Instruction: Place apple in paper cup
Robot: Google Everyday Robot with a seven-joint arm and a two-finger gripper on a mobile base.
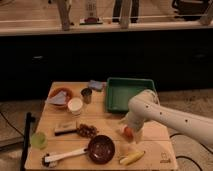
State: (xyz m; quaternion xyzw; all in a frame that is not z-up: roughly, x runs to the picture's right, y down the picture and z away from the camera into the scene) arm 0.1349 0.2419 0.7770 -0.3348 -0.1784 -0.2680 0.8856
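The apple (127,132), small and red-orange, lies on the wooden table (155,145) right of centre. My gripper (133,129) comes in from the right on a white arm and sits right at the apple, partly covering its right side. The paper cup (75,106), short and white with a cream inside, stands upright at the table's left centre, well to the left of the apple and gripper.
A green tray (127,92) sits behind the gripper. A grey metal cup (87,95) and an orange plate (60,96) flank the paper cup. A banana (132,158), a dark bowl (101,148), a white-handled utensil (62,156) and a green cup (38,140) line the front.
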